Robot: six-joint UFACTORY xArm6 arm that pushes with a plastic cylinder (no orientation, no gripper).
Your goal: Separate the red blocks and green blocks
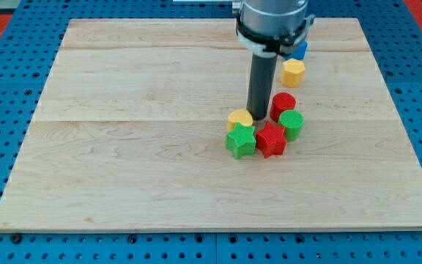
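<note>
My tip (258, 118) is bare and holds nothing. It sits between the yellow heart (239, 117) and red round block (283, 103). The green star (240, 141), red star (271, 139) and green round block (291, 122) huddle just below, right of the board's (123, 147) middle.

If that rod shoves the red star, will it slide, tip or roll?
The red star looks low with a flat top, so it would probably slide rather than tip or roll. It touches the green star and green round block, so those would likely move too. My tip sits just behind it.

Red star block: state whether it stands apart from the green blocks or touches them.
Touching. The red star block sits pressed between the green star block and the green cylinder.
</note>
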